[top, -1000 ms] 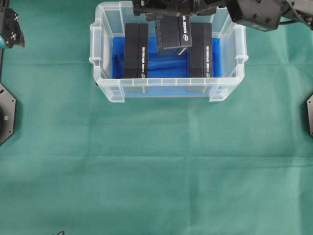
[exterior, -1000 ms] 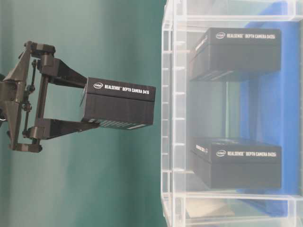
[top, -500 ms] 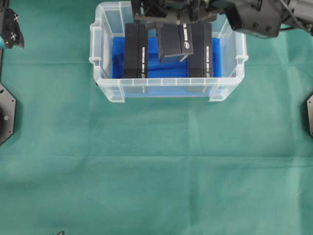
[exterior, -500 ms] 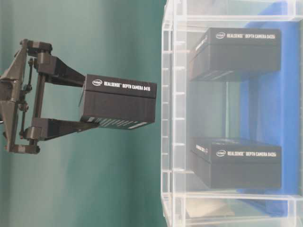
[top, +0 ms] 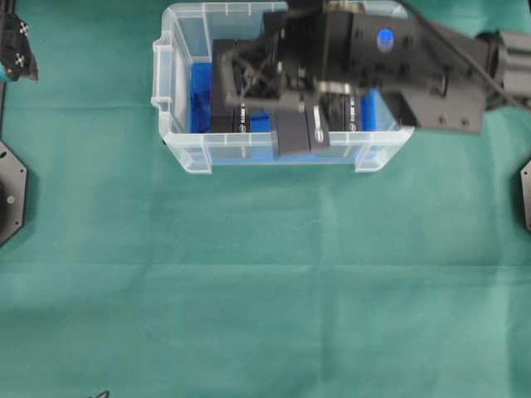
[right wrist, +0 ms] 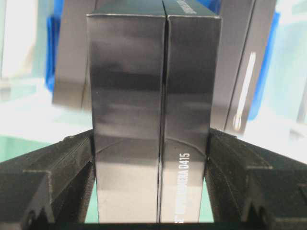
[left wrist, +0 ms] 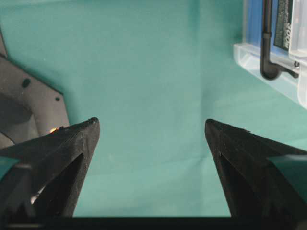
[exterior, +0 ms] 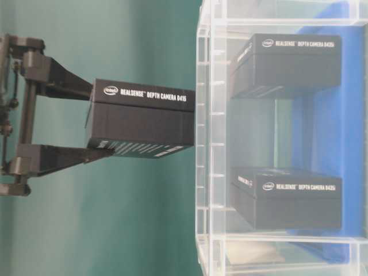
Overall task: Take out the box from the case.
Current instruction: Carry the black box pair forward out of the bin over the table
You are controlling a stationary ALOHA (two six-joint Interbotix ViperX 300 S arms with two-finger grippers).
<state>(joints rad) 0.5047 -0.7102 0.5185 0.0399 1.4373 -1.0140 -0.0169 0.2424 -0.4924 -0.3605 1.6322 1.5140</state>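
My right gripper [right wrist: 151, 143] is shut on a black box [right wrist: 153, 96], one finger [right wrist: 62, 163] pressed to each long side. In the overhead view that box [top: 297, 133] hangs over the front wall of the case [top: 178, 153], under the right arm. From table level the box [exterior: 141, 118] is fully outside the clear case [exterior: 210, 144], in the right gripper [exterior: 92, 122]. Two more black boxes [exterior: 287, 63] [exterior: 287, 198] stand inside on the blue cloth [exterior: 322, 144]. My left gripper [left wrist: 152, 127] is open and empty over the green cloth, left of the case corner [left wrist: 254, 55].
The right arm [top: 415, 66] covers much of the case from above. Arm bases sit at the left edge [top: 8, 191] and right edge [top: 524, 195] of the green cloth [top: 265, 290], and part of the left arm [top: 15, 50] shows at the top left.
The right gripper has carried the box toward the front wall of the case; arm and box look larger from above. The left gripper has not moved.
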